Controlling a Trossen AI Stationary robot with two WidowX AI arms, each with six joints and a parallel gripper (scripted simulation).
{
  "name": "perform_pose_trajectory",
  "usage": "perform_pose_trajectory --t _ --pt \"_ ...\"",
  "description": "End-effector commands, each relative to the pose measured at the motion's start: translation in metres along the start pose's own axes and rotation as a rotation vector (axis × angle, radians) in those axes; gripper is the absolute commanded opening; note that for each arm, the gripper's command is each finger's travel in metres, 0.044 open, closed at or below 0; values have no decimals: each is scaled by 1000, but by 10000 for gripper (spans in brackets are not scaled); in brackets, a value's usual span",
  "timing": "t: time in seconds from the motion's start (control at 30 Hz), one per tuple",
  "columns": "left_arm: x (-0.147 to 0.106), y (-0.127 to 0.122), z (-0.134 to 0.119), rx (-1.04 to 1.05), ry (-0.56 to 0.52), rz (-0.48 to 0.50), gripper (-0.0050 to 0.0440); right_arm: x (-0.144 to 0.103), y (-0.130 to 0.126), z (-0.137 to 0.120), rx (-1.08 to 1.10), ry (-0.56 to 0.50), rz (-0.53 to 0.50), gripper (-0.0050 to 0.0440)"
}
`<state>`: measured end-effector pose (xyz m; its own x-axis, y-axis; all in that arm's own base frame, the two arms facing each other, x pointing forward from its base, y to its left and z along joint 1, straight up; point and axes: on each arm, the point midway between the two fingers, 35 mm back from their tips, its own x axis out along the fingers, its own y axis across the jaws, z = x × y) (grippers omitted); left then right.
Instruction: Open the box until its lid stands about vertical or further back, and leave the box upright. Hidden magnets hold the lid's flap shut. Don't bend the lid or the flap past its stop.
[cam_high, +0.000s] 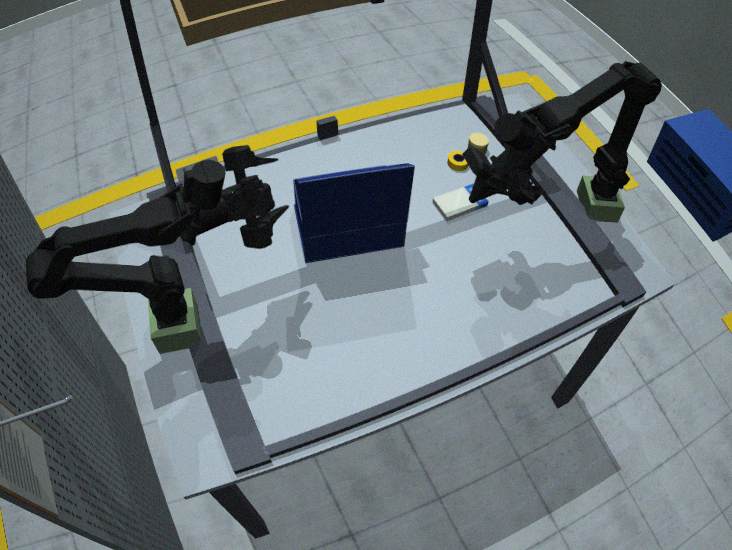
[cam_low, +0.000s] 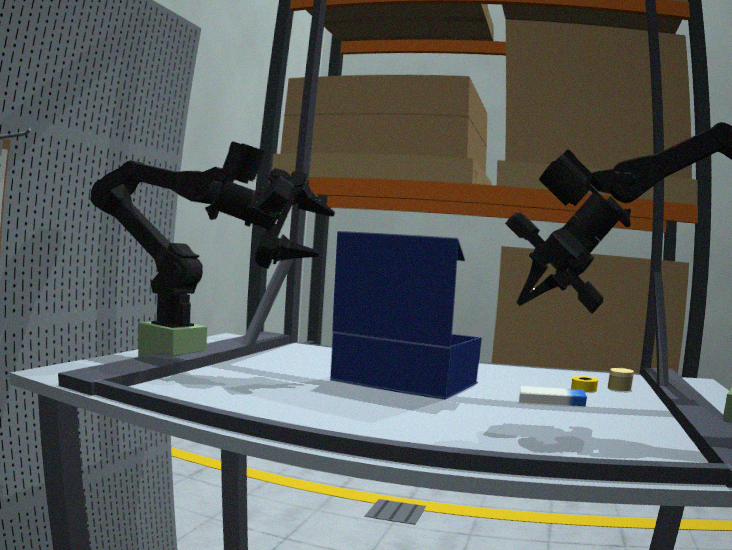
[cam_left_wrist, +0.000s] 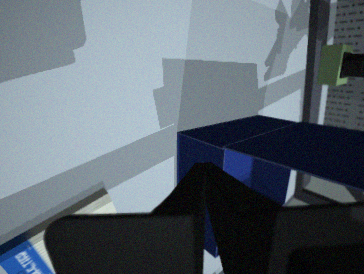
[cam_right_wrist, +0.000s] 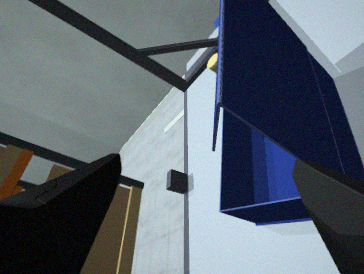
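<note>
The dark blue box (cam_high: 353, 212) sits upright mid-table, its lid (cam_low: 393, 289) standing about vertical above the open base (cam_low: 408, 361). The lid's short flap (cam_low: 458, 248) angles off its top edge. My right gripper (cam_high: 276, 184) is open and empty, level with the lid's upper edge and a little off the box's side; it also shows in the exterior view (cam_low: 322, 231). Its wrist view shows the box (cam_right_wrist: 270, 125) between wide-spread fingers. My left gripper (cam_high: 475, 190) (cam_low: 527, 294) is shut on nothing, raised on the box's other side. Its wrist view shows shut fingertips (cam_left_wrist: 202, 169) before the box (cam_left_wrist: 270, 150).
A white block with a blue end (cam_high: 460, 202), a yellow ring (cam_high: 456, 159) and a tan cylinder (cam_high: 478, 141) lie under and behind my left gripper. A small black cube (cam_high: 327, 127) stands at the table's back edge. Dark frame posts (cam_high: 479, 53) rise at the back corners.
</note>
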<state>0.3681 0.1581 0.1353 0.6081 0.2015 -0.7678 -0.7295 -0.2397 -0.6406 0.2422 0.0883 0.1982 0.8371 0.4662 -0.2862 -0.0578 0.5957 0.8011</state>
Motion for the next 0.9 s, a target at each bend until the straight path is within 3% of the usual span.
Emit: perform_pose_trajectory --t 0.0,0.87 --pt "-7 -9 0 -1 -3 -30 -50 -2 12 8 -9 -14 15 440" --pt "-7 -9 0 -1 -3 -30 -50 -2 31 21 -6 -14 16 440"
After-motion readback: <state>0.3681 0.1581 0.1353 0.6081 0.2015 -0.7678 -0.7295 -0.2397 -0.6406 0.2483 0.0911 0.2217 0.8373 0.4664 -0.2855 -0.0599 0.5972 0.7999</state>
